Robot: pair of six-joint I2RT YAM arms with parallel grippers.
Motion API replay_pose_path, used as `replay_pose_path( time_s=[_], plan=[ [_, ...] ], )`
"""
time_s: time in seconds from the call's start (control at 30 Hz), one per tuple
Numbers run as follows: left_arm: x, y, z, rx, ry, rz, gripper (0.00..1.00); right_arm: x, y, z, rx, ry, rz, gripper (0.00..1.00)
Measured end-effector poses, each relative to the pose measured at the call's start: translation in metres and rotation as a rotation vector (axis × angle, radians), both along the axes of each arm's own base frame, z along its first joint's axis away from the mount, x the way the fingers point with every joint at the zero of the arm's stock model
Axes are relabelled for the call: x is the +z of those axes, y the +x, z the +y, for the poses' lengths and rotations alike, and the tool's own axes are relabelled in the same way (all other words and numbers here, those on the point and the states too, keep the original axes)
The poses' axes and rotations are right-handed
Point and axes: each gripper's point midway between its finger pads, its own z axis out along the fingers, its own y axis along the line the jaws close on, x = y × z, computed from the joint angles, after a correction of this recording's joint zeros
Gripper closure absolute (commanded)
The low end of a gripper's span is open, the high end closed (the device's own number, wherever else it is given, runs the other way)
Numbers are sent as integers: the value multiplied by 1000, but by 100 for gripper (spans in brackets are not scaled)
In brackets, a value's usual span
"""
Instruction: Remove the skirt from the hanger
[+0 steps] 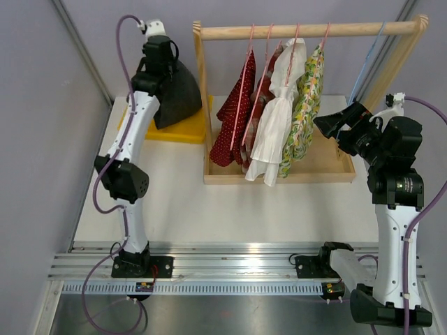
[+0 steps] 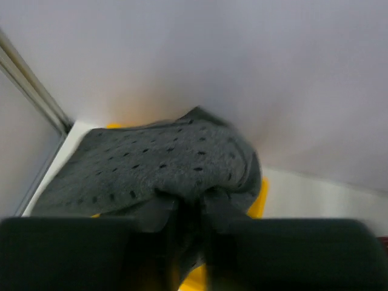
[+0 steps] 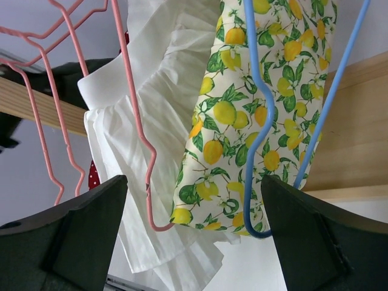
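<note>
A dark grey dotted skirt (image 1: 178, 94) hangs from my left gripper (image 1: 160, 66) at the back left, its hem resting on a yellow tray (image 1: 183, 131). In the left wrist view the jaws stand close together on a fold of the skirt (image 2: 157, 163), with my left gripper (image 2: 189, 212) opening. A bare blue hanger (image 1: 367, 59) hangs at the right end of the wooden rail (image 1: 307, 30). My right gripper (image 1: 332, 124) is open and empty beside the rack; in its wrist view the blue hanger (image 3: 254, 121) hangs just beyond my right gripper (image 3: 194, 179).
The rack holds a red dotted garment (image 1: 234, 115), a white garment (image 1: 276, 118) and a lemon-print garment (image 1: 305, 112) on pink hangers (image 3: 136, 121), above a wooden base tray (image 1: 328, 167). Grey walls close in on both sides.
</note>
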Motion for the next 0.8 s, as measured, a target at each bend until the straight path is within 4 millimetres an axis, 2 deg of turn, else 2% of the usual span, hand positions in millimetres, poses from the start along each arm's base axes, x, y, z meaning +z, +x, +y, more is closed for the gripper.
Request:
replay_pose_path(
  time_s=[0.03, 0.07, 0.2, 0.3, 0.37, 0.43, 0.5, 0.6, 0.7, 0.77, 0.8],
  plan=[
    [-28, 10, -3, 3, 4, 49, 24, 1, 0, 1, 5, 0, -2, 1],
    [-58, 18, -5, 10, 3, 101, 2, 1, 0, 3, 10, 0, -3, 1],
    [-164, 31, -6, 53, -9, 309, 1, 1, -2, 10, 36, -1, -4, 0],
    [-203, 27, -3, 85, -13, 401, 1, 7, -7, 21, 79, -20, -25, 1],
    [-216, 12, 0, 102, -16, 436, 1, 16, -12, 30, 111, -45, -55, 1],
    [-217, -5, 1, 107, -20, 450, 1, 26, -18, 36, 135, -66, -88, 1],
    [-203, -31, -6, 88, -25, 443, 1, 37, -22, 39, 153, -83, -124, 1],
    [-162, -69, -29, 20, -39, 360, 1, 55, -23, 42, 175, -94, -167, 1],
    [-113, -123, -70, -107, -46, 244, 1, 72, -18, 45, 190, -94, -201, 0],
    [-93, -158, -90, -177, -52, 190, 1, 78, -11, 45, 189, -96, -210, 0],
    [-89, -170, -95, -202, -54, 174, 1, 82, -8, 45, 188, -98, -215, 0]
  ],
)
